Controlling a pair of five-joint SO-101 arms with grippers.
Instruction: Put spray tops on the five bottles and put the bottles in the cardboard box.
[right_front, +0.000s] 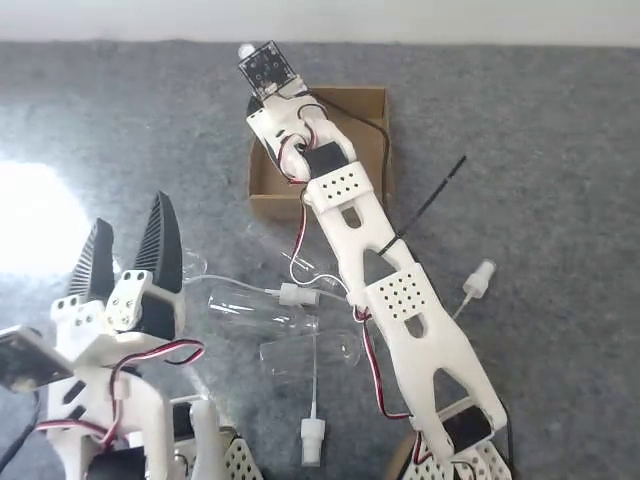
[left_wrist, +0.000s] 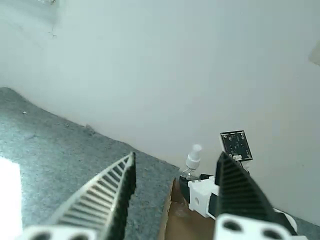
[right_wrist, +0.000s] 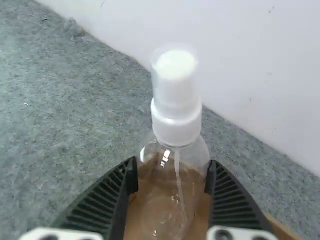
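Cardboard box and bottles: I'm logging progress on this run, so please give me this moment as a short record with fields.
held: the right gripper is shut on a topped bottle
where: at the cardboard box; cannot tell whether the bottle rests on the box floor
idle arm: the left gripper is open and holds nothing
lying down: at least three clear bottles on the grey table
loose: three spray tops on the table
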